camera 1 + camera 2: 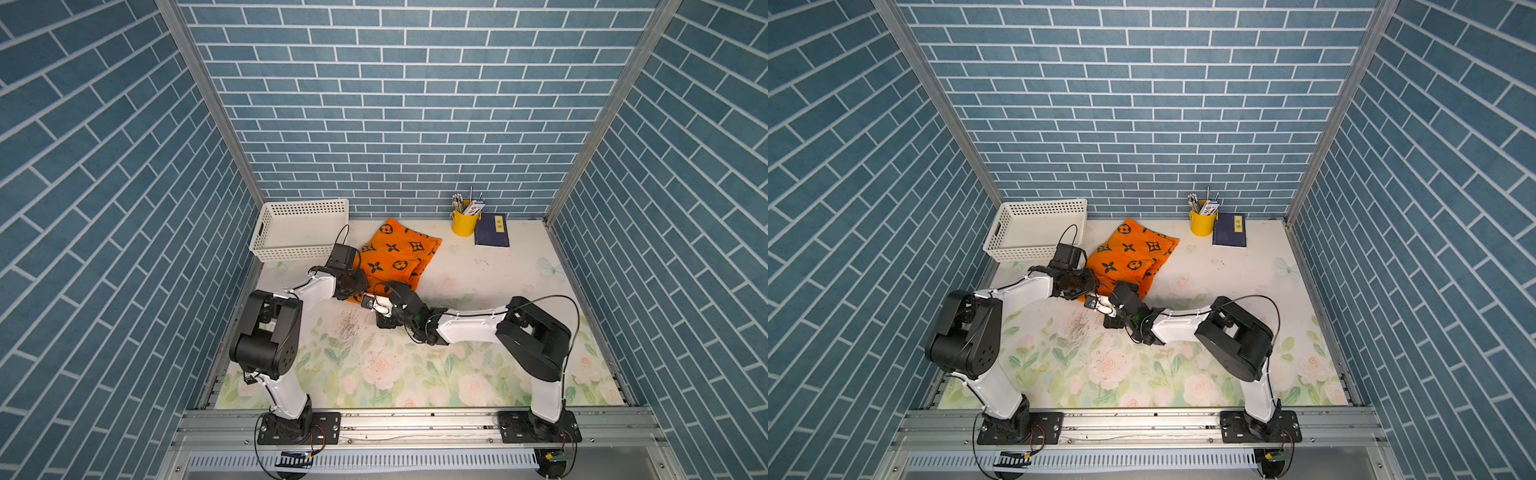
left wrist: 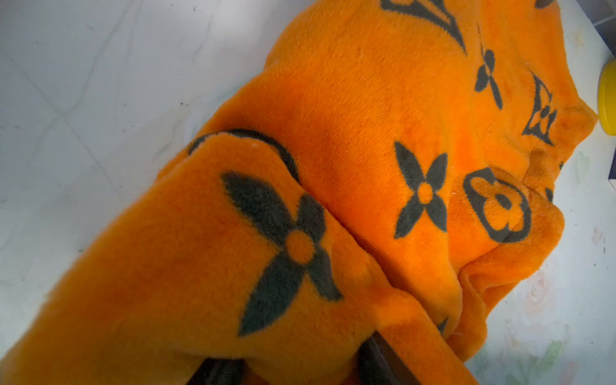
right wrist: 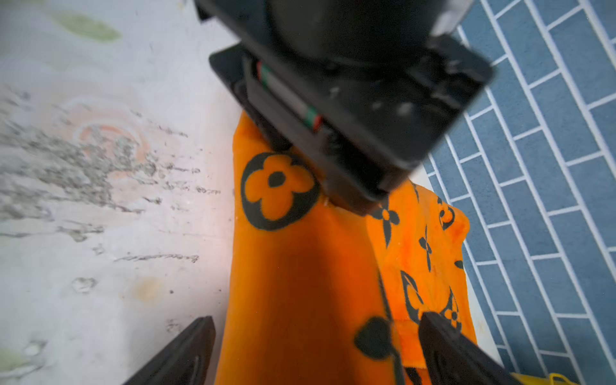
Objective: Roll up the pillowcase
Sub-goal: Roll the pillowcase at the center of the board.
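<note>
Mid-roll: left gripper [image 1: 352, 289] pinches the pillowcase's [image 1: 395, 253] fold; right gripper [image 3: 316, 318], jaws spread astride it, should likely clamp and roll onward.

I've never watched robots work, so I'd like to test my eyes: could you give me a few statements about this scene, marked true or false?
1. The pillowcase lies in the basket. False: it lies on the table, beside the basket.
2. A yellow cup stands next to a blue book. True.
3. The right jaws are clamped shut. False: they stand wide open, with the pillowcase edge between them.
4. The pillowcase is orange with black flowers. True.
5. The cup is empty. False: pens stand in it.
</note>
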You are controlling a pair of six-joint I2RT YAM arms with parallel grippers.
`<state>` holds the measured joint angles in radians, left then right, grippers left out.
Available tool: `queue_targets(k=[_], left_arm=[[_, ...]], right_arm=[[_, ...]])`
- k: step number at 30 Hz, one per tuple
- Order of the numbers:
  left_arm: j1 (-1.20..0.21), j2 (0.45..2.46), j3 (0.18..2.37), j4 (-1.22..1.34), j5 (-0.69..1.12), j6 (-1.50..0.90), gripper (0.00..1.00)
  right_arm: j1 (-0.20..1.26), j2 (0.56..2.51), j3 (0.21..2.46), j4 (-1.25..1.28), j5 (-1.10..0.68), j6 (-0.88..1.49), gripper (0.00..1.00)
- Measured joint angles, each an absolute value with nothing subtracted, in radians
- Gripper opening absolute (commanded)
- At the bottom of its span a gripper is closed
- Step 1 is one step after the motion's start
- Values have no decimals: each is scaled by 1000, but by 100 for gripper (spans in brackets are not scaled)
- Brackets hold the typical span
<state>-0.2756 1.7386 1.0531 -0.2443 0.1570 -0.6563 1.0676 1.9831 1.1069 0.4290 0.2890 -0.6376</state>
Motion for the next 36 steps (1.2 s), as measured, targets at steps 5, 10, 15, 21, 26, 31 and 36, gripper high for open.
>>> queue_targets(k=[5, 10, 15, 21, 26, 31, 36], left_arm=[[-276, 1739, 1054, -245, 156, -656, 59], [-275, 1739, 1054, -245, 154, -656, 59], [-275, 1739, 1070, -265, 154, -649, 69], [-260, 1685, 1115, -330, 150, -647, 80], [-189, 1563, 1155, -365, 151, -636, 82], [-134, 1473, 1156, -391, 152, -616, 81], [-138, 1444, 1097, -375, 187, -607, 76]], right_arm=[[1078, 2061, 1155, 432, 330, -723, 86], [1078, 2094, 1229, 381, 335, -757, 35], [1074, 2096, 1269, 286, 292, -710, 9], [1042, 2089, 1327, 150, 153, -601, 5], [1005, 2056, 1333, 67, -40, -475, 5], [934, 2046, 1346, 22, -289, -332, 8], [818, 2092, 1412, -9, -551, -175, 12]])
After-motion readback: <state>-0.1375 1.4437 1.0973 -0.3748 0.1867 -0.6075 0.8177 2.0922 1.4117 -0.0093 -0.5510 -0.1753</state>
